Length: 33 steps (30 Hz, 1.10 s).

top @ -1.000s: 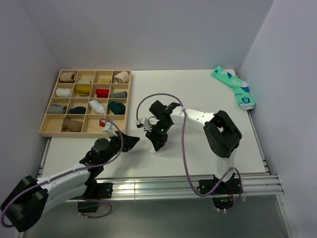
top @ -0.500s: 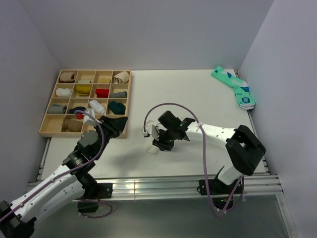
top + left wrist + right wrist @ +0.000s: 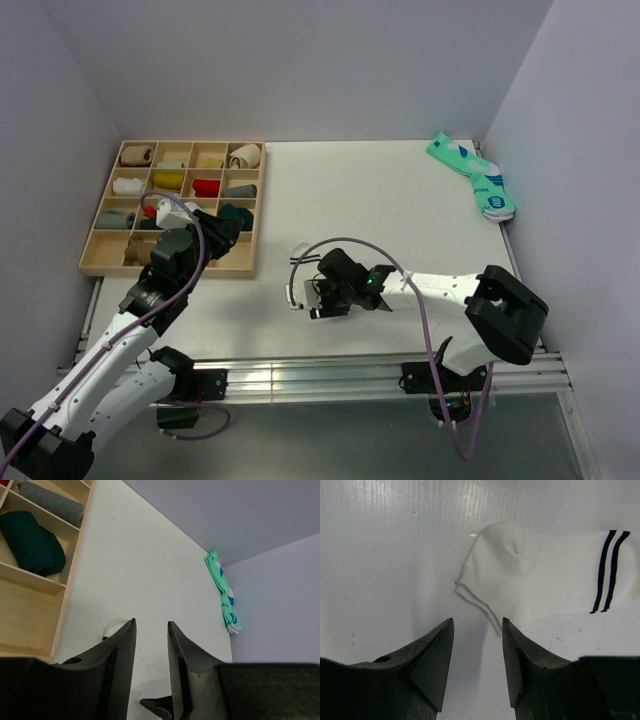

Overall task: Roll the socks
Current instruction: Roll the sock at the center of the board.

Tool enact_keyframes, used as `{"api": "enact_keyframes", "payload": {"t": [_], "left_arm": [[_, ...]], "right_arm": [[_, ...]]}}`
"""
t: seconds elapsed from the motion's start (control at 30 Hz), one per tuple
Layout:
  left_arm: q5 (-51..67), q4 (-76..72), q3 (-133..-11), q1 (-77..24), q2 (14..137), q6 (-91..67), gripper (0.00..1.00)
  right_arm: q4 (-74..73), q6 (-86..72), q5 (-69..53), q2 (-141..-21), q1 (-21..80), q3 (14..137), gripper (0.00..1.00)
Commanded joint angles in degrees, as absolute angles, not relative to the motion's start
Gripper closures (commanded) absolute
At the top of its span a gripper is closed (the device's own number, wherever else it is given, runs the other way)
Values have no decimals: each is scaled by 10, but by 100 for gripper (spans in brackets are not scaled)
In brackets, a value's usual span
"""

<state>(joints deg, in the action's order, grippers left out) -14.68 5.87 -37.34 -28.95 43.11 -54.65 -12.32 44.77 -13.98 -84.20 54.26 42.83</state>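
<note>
A short white sock [image 3: 545, 575] with two dark cuff stripes lies flat on the table. My right gripper [image 3: 477, 621] is open and hovers just over its near edge, holding nothing; it also shows in the top view [image 3: 318, 303]. The teal pair [image 3: 475, 178] with white-blue marks lies at the far right corner and also shows in the left wrist view [image 3: 222, 592]. My left gripper [image 3: 225, 232] is over the tray's near right corner, its jaws a little apart and empty [image 3: 151, 622]. No long tan-brown sock shows laid out.
A wooden tray [image 3: 255, 215] of compartments at the far left holds several rolled socks, among them a dark green one [image 3: 30, 542] and a grey one [image 3: 50, 502]. Walls close in the table on the left, back and right.
My left arm has risen from just beside the tray to over the tray's corner. My right gripper has opened wider over the white sock.
</note>
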Motion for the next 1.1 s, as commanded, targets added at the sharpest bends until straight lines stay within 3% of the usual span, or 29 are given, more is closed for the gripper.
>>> {"api": "enact_keyframes", "payload": {"t": [0.0,0.4,1.07], "left_arm": [[-97,52,-388,-269,430,-525,63],[-67,33,-368,-244,435,-515,63],[-28,16,-344,-218,439,-505,62]], "right_arm": [[-65,483,-114,-810,559,411,49],[-41,497,-104,-840,599,408,55],[-23,512,-88,-886,613,413,58]]}}
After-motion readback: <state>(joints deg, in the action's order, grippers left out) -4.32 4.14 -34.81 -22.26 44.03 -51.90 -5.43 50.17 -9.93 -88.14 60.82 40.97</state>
